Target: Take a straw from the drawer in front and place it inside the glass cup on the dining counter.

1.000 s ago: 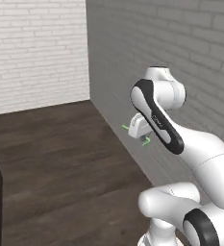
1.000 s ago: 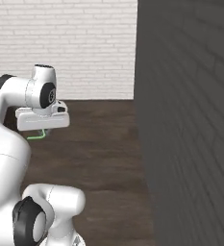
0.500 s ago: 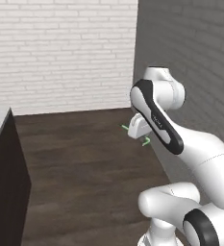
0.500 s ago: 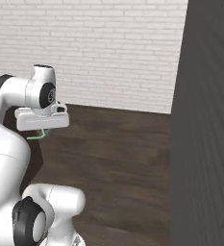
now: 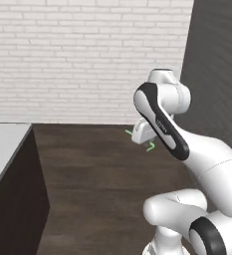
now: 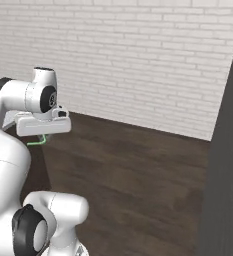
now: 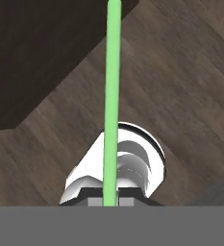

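My gripper [image 5: 142,134] hangs at mid height over the wooden floor, shut on the thin green straw [image 5: 150,147], whose ends stick out on both sides of the hand. From the right base view the straw [image 6: 36,143] pokes out below the gripper [image 6: 41,134]. Along the hand view the straw [image 7: 112,91] runs straight up from between the fingertips of the gripper [image 7: 111,202]. A white-topped dining counter [image 5: 2,149] with a dark base comes in at the left edge. The glass cup and the drawer are out of view.
A white brick wall [image 5: 82,60] stands ahead, and a dark grey wall [image 5: 217,74] rises on the right. Dark wooden floor [image 6: 138,175] spreads between them. A dark block [image 7: 31,53] lies under the hand, at the upper left of the hand view.
The whole picture has shifted as the base turned: the grey wall slid right and the counter edge came in at the left. The arm keeps its pose, straw still held.
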You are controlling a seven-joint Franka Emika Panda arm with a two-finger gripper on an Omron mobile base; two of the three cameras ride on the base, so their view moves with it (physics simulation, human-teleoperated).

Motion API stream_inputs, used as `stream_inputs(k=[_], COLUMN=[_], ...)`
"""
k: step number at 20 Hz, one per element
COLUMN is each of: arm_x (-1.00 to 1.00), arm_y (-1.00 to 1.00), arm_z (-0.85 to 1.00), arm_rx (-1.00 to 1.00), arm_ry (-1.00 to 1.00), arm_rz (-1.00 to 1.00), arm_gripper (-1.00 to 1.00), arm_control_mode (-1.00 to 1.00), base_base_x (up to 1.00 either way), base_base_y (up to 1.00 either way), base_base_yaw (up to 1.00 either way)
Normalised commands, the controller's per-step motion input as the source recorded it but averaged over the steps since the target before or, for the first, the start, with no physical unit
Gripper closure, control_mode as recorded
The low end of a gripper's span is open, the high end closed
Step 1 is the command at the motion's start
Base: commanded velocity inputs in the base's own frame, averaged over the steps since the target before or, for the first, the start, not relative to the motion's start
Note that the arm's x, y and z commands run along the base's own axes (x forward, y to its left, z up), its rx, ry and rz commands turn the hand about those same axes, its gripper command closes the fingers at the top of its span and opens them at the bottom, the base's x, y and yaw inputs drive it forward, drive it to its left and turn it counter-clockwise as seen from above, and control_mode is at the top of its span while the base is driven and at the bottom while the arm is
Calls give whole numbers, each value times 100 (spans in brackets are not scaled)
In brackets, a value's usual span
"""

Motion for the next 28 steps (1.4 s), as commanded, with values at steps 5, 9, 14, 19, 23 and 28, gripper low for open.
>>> stream_inputs(k=[5,9,14,19,23,28], arm_x=[0,0,0,0,0,0], arm_y=[0,0,0,0,0,0], arm_z=[0,0,0,0,0,0], arm_rx=[0,0,0,0,0,0], arm_ry=[0,0,0,0,0,0], arm_rz=[0,0,0,0,0,0], arm_gripper=[100,100,100,100,100,100], arm_control_mode=[100,100,100,100,100,100], base_base_x=[100,100,100,100,100,100], base_base_y=[-45,-46,-41,-37,-36,-33], base_base_yaw=[29,29,34,40,41,41])
